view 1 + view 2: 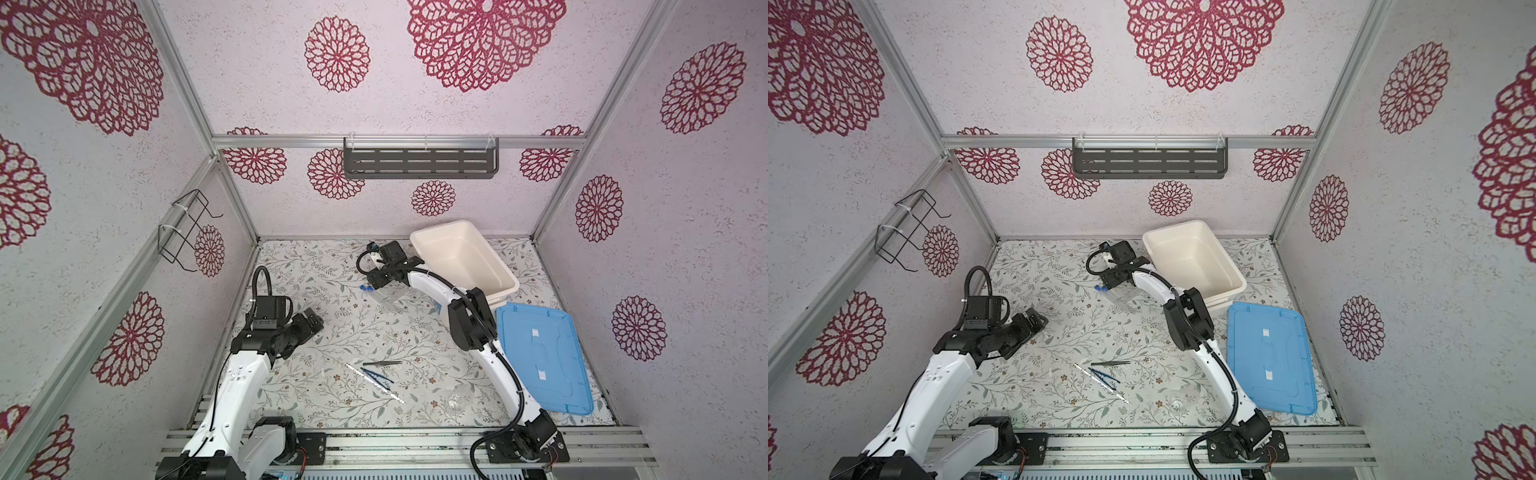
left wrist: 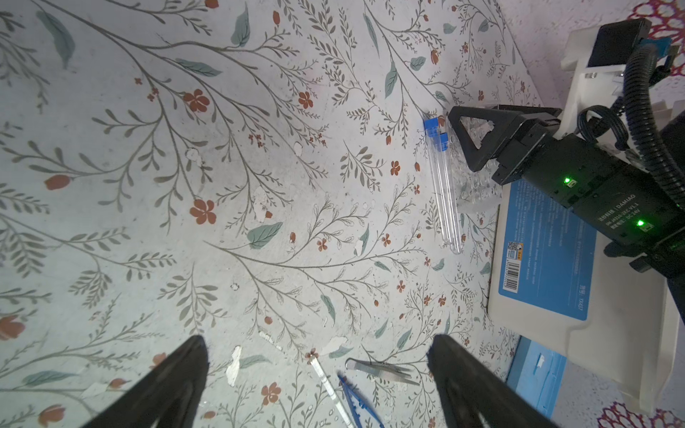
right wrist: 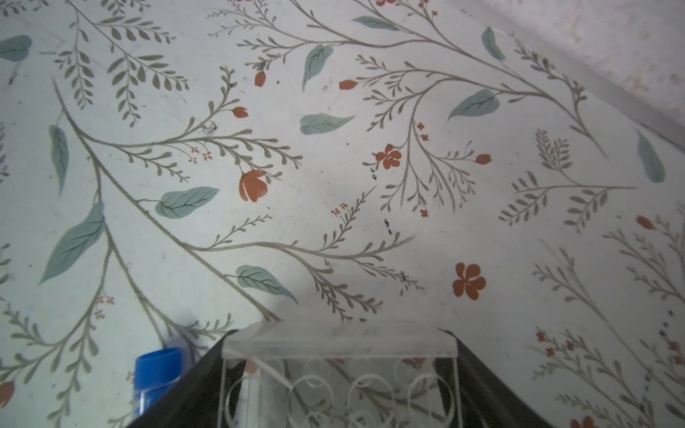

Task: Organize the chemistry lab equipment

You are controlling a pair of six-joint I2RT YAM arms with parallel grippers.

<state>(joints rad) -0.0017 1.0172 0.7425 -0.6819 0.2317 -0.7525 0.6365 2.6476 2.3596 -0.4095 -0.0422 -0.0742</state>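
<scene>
Little of the sorting looks done: every item lies loose on the worktop (image 1: 316,399) and none is put away. At centre left in a top view the left tool (image 1: 312,322) hangs with its jaws wide and nothing in them, well apart from all the equipment. Low in the centre, the stick (image 1: 390,394), blue tweezers (image 1: 376,376) and dark tweezers (image 1: 382,363) lie close together, untouched. Above them, at mid-frame, two tubes (image 1: 365,288) lie flat, out of the holder (image 1: 388,297) and just beside it. The right tool (image 1: 380,282) is down over that holder. In the right wrist view its jaws straddle the holder (image 3: 337,348), one at each end. I cannot tell whether they are gripping it. A tube cap (image 3: 157,367) shows just outside one jaw. Further right, low in the frame, the vessel (image 1: 459,397) sits alone. The tub (image 1: 415,241) at upper right is empty, and the lid (image 1: 540,357) lies flat beside it. By my reading, racking the tubes and gathering the rest all remain.
</scene>
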